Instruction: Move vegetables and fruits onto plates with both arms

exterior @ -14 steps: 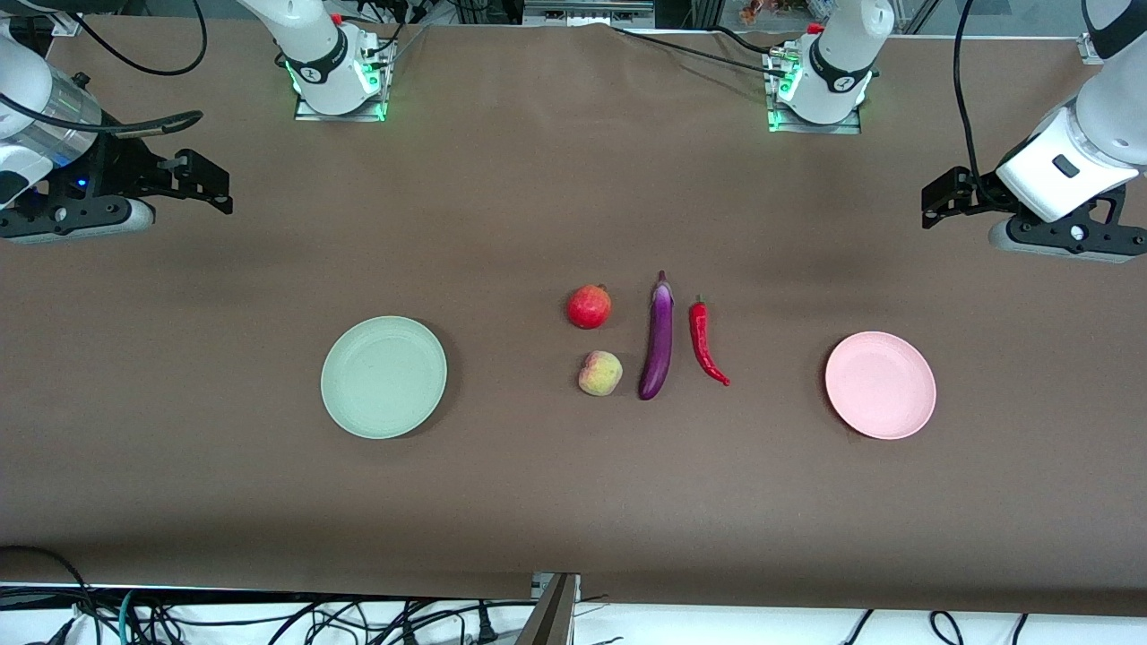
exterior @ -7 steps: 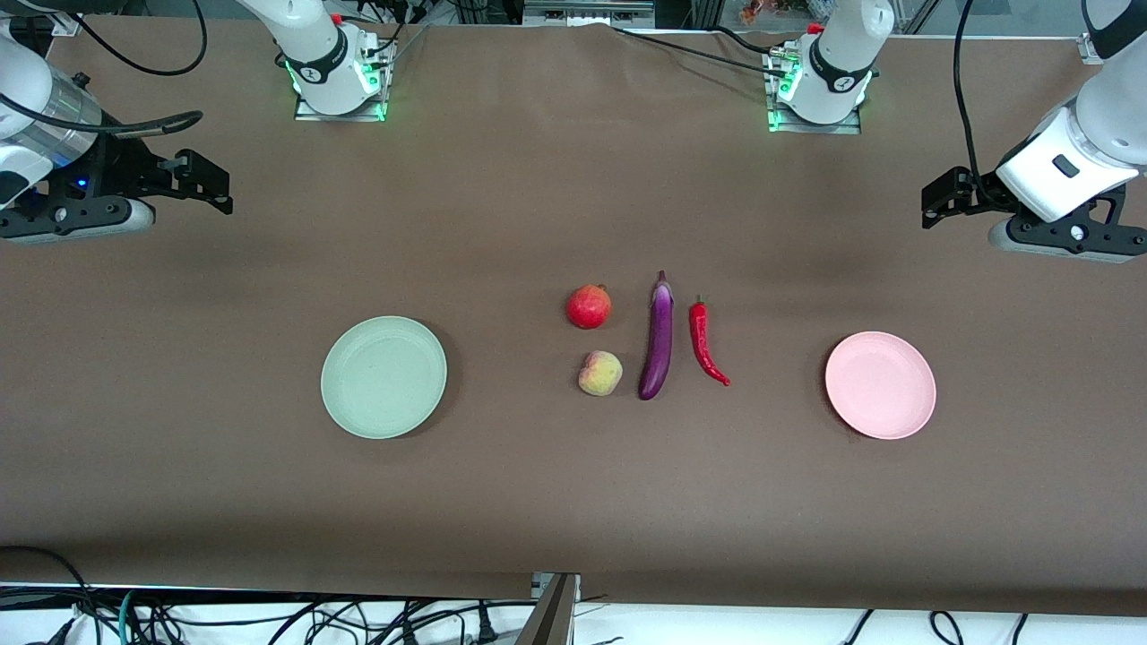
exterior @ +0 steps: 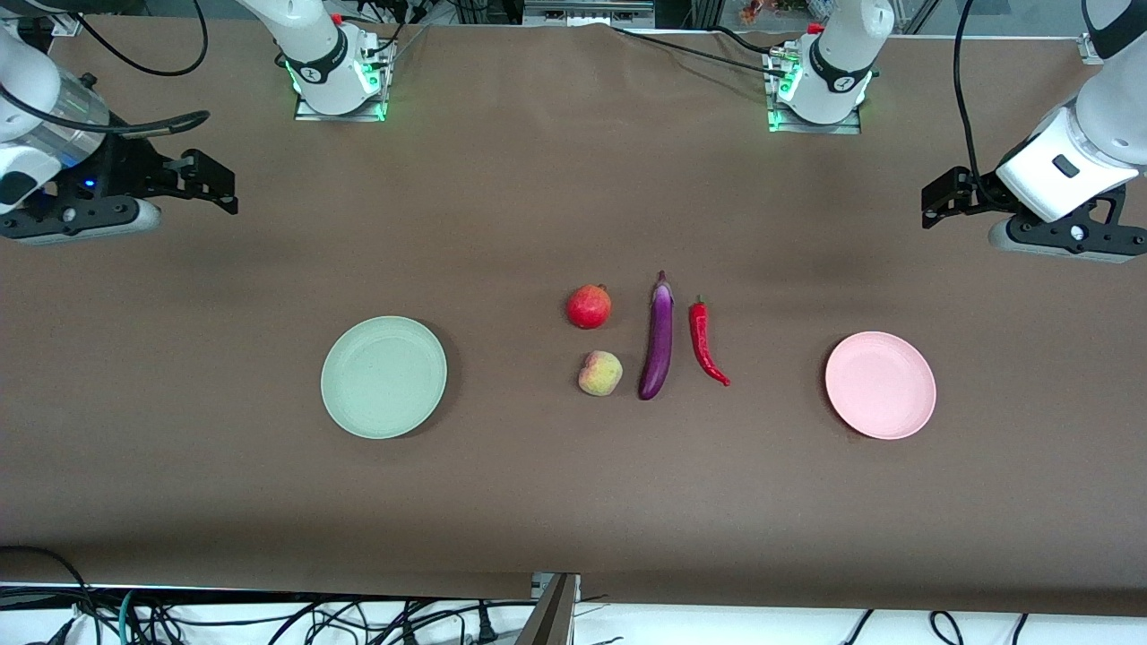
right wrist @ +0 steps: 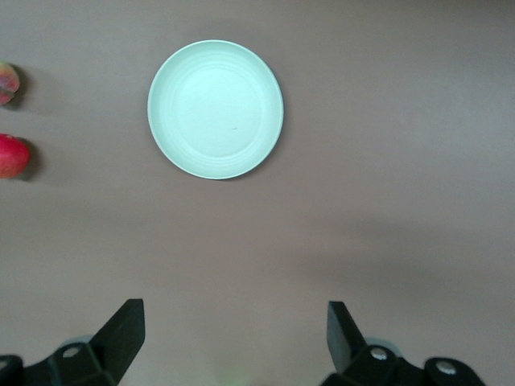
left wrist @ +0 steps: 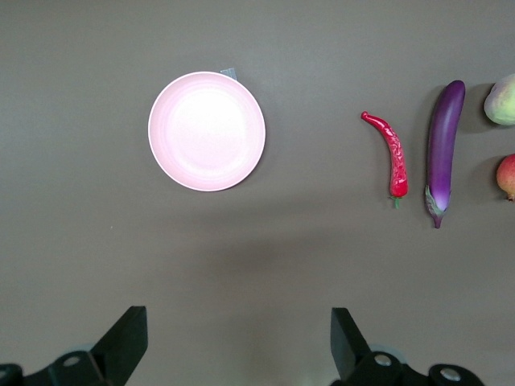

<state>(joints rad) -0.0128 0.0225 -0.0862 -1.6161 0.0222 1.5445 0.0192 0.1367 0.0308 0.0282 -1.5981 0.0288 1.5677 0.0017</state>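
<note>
Both end effectors, left (exterior: pixel 936 199) and right (exterior: pixel 215 184), hover spread and empty. The eggplant (exterior: pixel 657 339) mid-counter looks glossy, slippery: grasp mid-length, across its width.

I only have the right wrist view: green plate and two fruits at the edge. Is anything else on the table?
Observer: Yes, an eggplant lies beside the two fruits, toward the left arm's end.
Operator: Anything past it?
Observer: A red chili pepper, then an empty pink plate.
Operator: Where is the left gripper?
Observer: The left gripper is open, up over bare table at its own end, holding nothing.
</note>
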